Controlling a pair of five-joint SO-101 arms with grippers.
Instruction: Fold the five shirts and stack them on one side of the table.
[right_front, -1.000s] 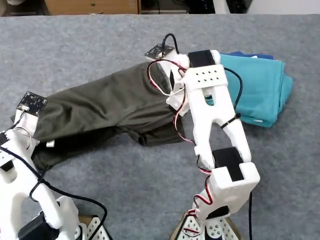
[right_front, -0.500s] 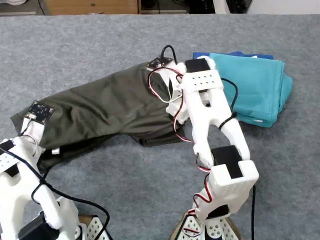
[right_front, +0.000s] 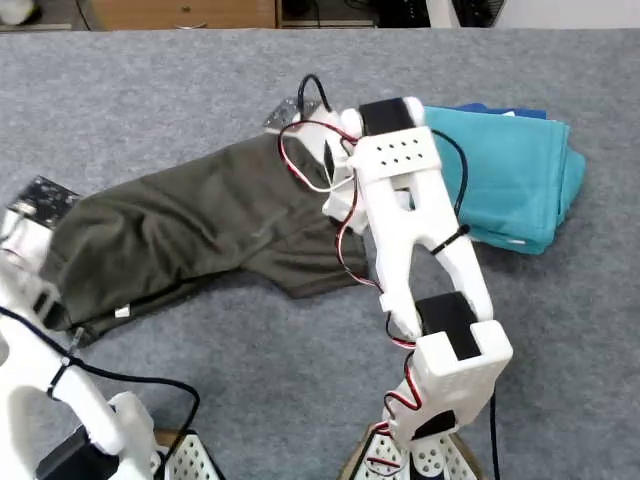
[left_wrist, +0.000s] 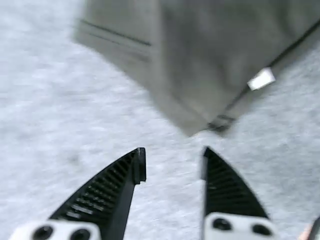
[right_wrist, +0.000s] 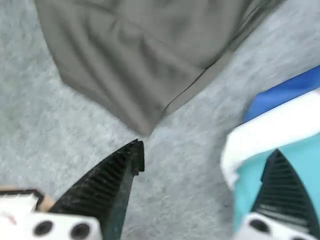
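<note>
The left gripper (left_wrist: 172, 155) is hanging released and empty over the grey table (left_wrist: 55, 125), just off a corner of the olive shirt (left_wrist: 210, 55). The right gripper (right_wrist: 207, 150) is gaping empty between that shirt's far end and the folded stack (right_front: 510, 170), which is lying on the table's right side.

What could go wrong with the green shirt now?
The right hand is open with one finger over the teal folded stack, so it might snag that instead of the olive shirt. The left hand is open over bare table, so it may close on nothing.
</note>
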